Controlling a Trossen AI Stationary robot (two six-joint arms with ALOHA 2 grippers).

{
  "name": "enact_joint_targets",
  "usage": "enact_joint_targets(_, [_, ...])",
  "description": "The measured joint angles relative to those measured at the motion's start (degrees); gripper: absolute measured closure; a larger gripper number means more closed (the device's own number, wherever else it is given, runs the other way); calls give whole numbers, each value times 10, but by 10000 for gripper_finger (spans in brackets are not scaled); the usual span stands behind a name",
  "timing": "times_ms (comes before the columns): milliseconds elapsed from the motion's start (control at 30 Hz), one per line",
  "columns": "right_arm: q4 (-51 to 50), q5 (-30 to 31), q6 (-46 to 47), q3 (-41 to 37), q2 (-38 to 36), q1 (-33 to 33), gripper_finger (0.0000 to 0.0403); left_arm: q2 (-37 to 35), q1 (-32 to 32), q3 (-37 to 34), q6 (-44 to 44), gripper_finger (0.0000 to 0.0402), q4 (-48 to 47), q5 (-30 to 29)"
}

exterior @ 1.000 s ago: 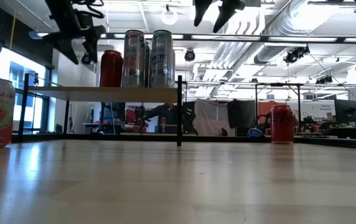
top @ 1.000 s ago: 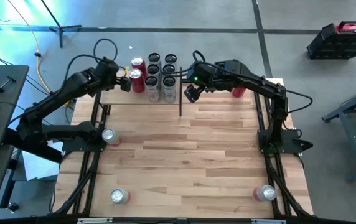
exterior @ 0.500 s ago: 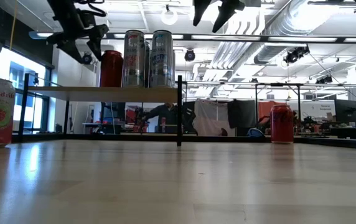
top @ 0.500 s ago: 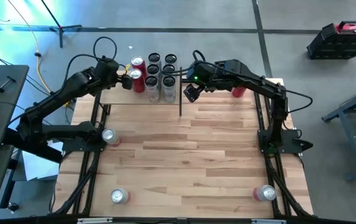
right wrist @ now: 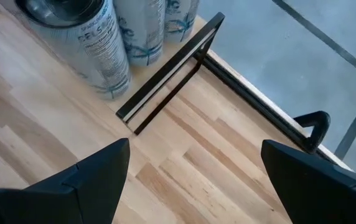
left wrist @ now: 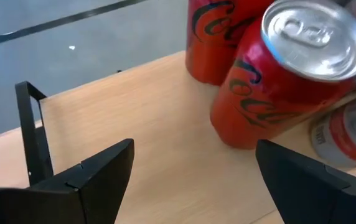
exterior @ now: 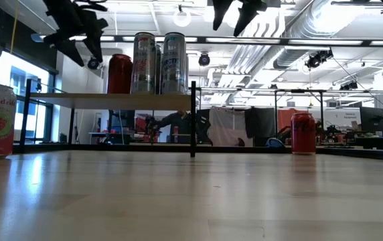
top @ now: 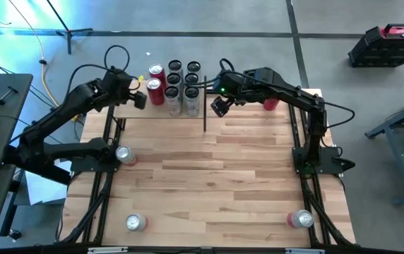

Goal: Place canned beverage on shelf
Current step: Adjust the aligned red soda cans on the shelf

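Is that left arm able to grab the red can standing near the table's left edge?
Probably yes. The left gripper is open and empty, up by the shelf. The red can stands alone on the table beside that arm's base, nothing around it, though it sits quite near the base.

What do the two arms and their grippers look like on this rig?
Both arms are dark, jointed links with black cables looping off them. The left gripper and right gripper each carry two dark, wedge-shaped fingers. A small green light glows near the right arm's wrist.
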Motion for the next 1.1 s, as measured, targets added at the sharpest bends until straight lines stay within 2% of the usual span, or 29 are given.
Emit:
enact_joint_targets(133, [0, 4, 0, 0, 0, 0, 54, 18, -3, 0, 12, 76, -1, 7])
enact_joint_targets(533, [0, 4, 2, 0, 0, 2, 54, 59, -9, 0, -23, 76, -11, 12])
enact_joint_targets(1100, [2, 1, 11, 0, 0, 2, 54, 70, -4, 0, -22, 76, 21, 0])
